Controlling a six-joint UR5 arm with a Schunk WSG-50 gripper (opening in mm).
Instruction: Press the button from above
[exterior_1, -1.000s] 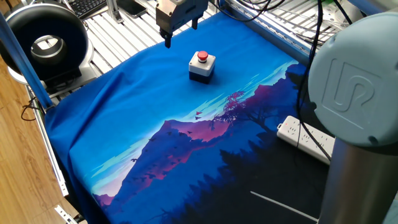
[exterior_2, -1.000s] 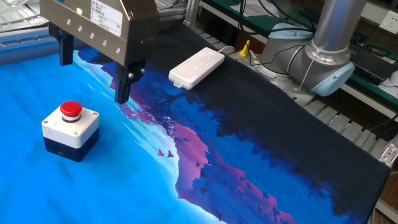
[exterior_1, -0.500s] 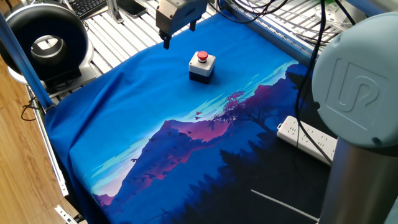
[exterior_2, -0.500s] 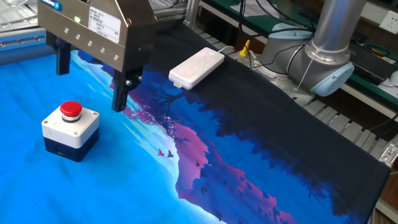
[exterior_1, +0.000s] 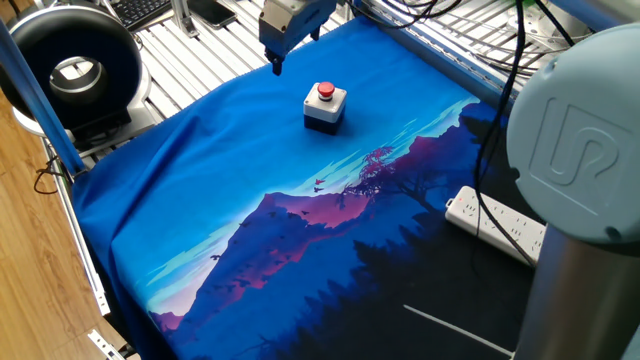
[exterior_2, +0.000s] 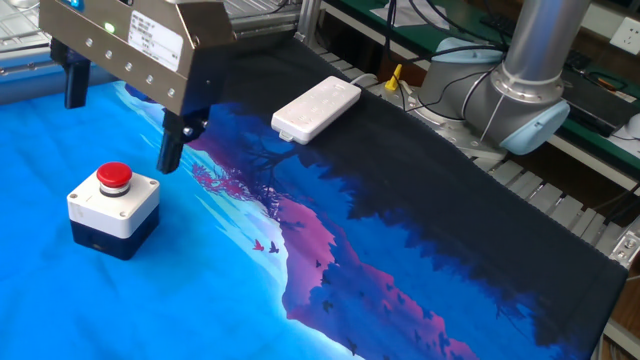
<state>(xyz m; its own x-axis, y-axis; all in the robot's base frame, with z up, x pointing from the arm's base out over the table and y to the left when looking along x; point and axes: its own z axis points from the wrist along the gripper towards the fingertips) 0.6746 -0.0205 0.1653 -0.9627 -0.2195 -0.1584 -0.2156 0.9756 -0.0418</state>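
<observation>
The button (exterior_1: 326, 91) is a red cap on a small cube box (exterior_2: 113, 212) with a light grey top and dark base. The box stands upright on a blue printed mat (exterior_1: 250, 190) that covers the table, toward the mat's far edge in one fixed view and at the left in the other.

The gripper (exterior_2: 118, 125) hangs above the mat with its fingers pointing down, raised clear of the cloth and touching nothing. In the other fixed view its two dark fingers (exterior_2: 171, 147) stand well apart with a wide gap between them, so it is open and holds nothing. One finger hangs just beyond the box's right rear corner, the other farther left near the frame edge, and the red cap shows below the gap between them. The metal body above the fingers carries a white label and a row of small holes. In the first fixed view the gripper (exterior_1: 278, 62) sits at the top edge, up and left of the button and apart from it, with both fingertips showing.

The arm's grey base column (exterior_2: 533, 60) stands beyond the mat's far side. A white power strip (exterior_2: 315, 109) lies on the dark part of the mat, well apart from the box.
</observation>
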